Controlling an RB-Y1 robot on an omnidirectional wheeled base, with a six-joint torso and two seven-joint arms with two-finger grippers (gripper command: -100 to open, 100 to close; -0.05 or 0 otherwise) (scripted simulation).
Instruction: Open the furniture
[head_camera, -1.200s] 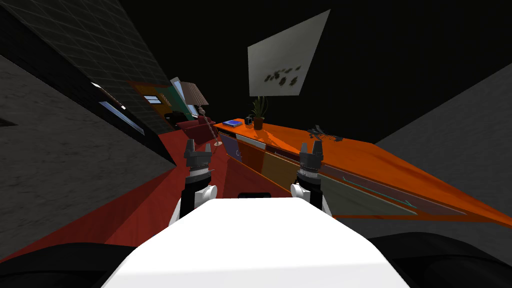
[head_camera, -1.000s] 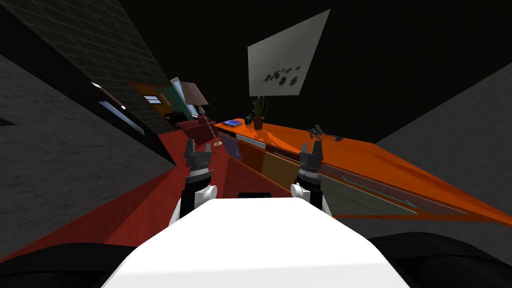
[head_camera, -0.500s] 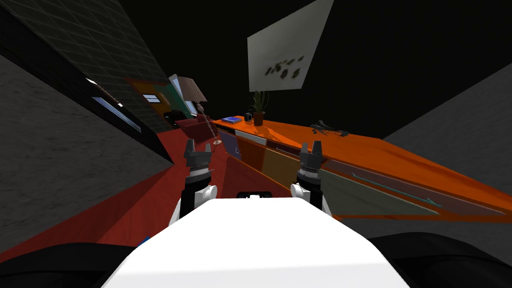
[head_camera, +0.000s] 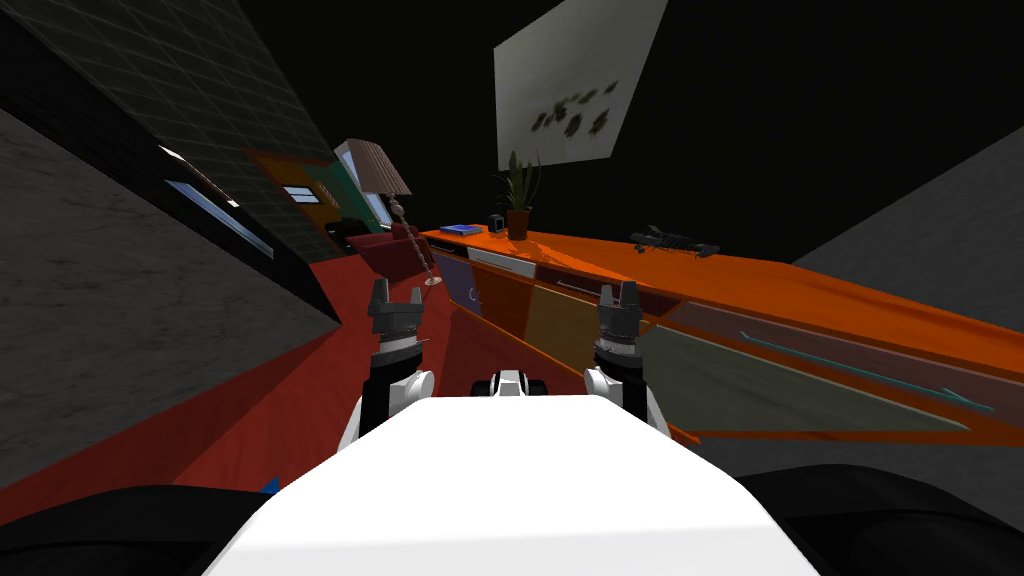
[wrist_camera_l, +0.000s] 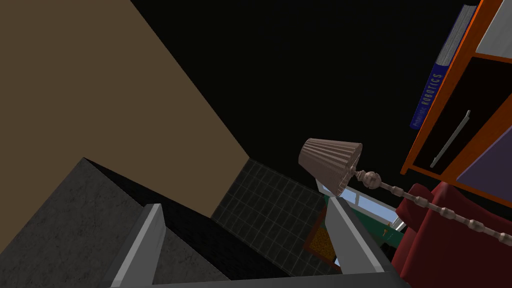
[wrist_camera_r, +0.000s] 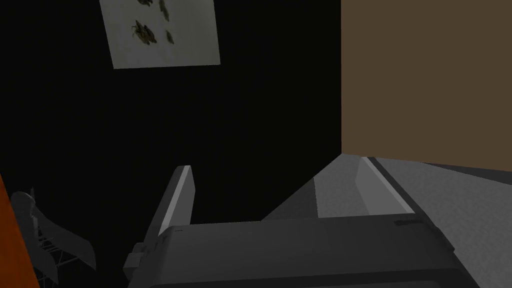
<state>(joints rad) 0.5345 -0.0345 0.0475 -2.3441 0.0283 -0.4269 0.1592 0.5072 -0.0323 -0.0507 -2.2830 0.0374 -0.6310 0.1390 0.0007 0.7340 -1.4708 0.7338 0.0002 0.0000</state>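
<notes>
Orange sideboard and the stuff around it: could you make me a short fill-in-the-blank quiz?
1. The blue book on the orange sideboard has ___ on its spine.
2. The left gripper has its fingers ___.
3. By the floor lamp stands a ___ armchair.
Missing: ROBOTICS; open; red.

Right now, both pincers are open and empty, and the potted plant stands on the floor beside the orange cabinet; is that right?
Not quite: the head view shows the potted plant on top of the orange cabinet, not the floor. The left pincer and right pincer are open and empty.
</notes>
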